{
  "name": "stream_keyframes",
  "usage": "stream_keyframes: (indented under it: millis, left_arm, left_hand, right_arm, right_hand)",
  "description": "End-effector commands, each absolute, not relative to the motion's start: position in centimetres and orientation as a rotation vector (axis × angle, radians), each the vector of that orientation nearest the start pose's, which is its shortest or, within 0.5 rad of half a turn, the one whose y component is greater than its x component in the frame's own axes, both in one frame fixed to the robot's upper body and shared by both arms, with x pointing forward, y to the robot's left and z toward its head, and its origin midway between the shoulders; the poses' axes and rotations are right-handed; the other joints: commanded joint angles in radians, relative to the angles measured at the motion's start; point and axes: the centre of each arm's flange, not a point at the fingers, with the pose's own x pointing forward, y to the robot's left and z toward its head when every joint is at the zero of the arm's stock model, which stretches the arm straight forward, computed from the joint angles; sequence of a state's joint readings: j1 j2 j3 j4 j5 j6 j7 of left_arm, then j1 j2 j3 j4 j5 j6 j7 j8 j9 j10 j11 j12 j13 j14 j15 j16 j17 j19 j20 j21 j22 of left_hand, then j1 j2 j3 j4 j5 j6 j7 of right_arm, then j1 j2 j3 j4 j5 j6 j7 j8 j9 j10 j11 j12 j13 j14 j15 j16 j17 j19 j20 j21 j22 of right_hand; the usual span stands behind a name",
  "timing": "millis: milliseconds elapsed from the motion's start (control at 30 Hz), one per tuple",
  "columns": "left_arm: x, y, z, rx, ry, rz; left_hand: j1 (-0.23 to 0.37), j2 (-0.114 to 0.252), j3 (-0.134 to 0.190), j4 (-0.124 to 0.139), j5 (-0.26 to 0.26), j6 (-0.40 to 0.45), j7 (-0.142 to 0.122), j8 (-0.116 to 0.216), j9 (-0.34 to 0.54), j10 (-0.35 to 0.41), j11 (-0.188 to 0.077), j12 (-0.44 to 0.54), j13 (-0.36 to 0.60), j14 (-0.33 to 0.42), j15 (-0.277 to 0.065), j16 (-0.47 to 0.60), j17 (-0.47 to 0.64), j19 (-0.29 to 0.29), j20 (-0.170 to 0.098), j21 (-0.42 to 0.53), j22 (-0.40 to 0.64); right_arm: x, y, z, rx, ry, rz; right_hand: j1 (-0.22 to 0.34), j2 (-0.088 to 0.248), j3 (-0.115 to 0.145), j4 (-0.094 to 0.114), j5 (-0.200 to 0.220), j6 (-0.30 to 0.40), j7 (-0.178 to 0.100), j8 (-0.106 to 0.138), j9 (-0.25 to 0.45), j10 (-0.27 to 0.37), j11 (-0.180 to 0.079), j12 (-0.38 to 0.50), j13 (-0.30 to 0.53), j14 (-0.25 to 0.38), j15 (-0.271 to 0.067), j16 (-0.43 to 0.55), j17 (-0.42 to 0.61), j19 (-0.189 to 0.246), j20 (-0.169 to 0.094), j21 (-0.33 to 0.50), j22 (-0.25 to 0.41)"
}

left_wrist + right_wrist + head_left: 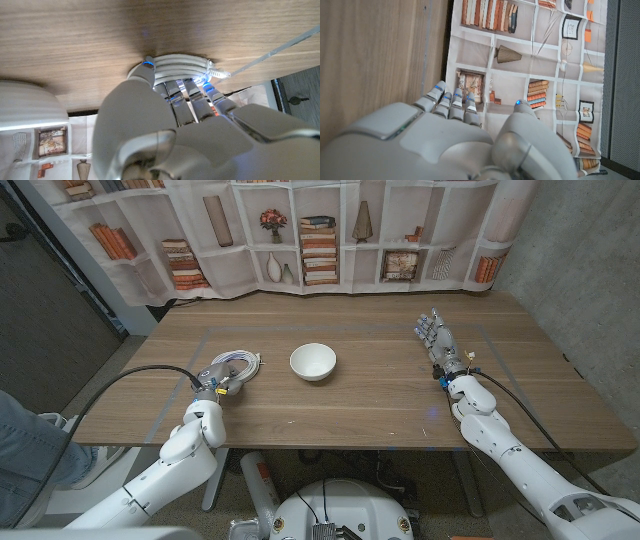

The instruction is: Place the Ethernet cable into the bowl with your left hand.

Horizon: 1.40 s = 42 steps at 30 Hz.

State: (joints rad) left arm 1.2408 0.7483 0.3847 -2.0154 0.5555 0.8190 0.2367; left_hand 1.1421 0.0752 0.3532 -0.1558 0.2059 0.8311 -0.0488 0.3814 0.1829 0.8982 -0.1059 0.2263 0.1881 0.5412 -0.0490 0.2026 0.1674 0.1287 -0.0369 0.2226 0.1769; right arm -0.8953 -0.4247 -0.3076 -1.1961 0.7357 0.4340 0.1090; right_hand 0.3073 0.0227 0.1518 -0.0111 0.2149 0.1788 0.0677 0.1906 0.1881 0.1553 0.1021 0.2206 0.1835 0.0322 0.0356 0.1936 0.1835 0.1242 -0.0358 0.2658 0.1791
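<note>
The left wrist view shows the left hand's [165, 135] fingers [146, 75] wrapping the coiled cable [182, 64] on the bench [380, 395], plug away from the bowl [313, 362]. Right hand [437, 338] empty, fingers apart.

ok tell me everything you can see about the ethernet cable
The Ethernet cable is white or pale grey, wound into a neat flat coil of several loops, lying on the wooden table left of the white bowl and apart from it. One clear plug end sticks out. The left hand is at the coil, fingers reaching onto its loops.
</note>
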Motion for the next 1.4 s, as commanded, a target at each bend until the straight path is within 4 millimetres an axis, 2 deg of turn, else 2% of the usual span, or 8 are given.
stream_keyframes:
  millis: [33,367,1400]
  left_arm:
    - [53.2,32.0,-9.9,1.208,-0.18,0.509]
    - [52.9,31.9,-9.4,1.199,-0.205,0.533]
    - [51.6,32.1,-8.0,1.2,-0.241,0.568]
  left_hand:
    - [0.026,0.004,0.012,-0.001,-0.009,0.18,-0.018,0.007,0.007,0.131,-0.088,-0.003,0.009,0.018,-0.124,-0.002,0.003,0.013,-0.03,0.004,0.003]
    - [0.054,0.01,0.031,-0.004,-0.02,0.207,-0.018,0.012,0.007,0.16,-0.09,-0.007,0.01,0.048,-0.121,-0.002,0.003,0.032,-0.026,0.005,0.003]
    - [0.06,0.007,0.042,0.006,-0.028,0.217,-0.02,0.009,0.007,0.178,-0.095,-0.018,0.013,0.057,-0.119,-0.011,0.004,0.036,-0.024,-0.002,0.003]
  right_arm:
    - [64.7,-30.5,-7.0,0.212,-0.642,0.182]
    - [64.4,-30.7,-7.0,0.211,-0.647,0.178]
    - [63.8,-30.6,-7.0,0.217,-0.663,0.174]
  right_hand:
    - [0.002,0.009,0.001,-0.007,-0.002,0.006,-0.001,0.007,0.002,0.011,0.0,0.001,0.006,0.009,0.003,-0.003,0.003,0.012,-0.019,-0.003,0.002]
    - [0.002,0.01,0.001,-0.008,-0.002,0.006,-0.001,0.007,0.002,0.012,0.001,0.001,0.006,0.009,0.002,-0.003,0.003,0.013,-0.019,-0.006,0.003]
    - [0.001,0.012,-0.001,-0.01,-0.003,0.007,0.002,0.007,0.002,0.012,0.0,0.001,0.006,0.01,0.004,-0.004,0.003,0.016,-0.02,-0.013,0.003]
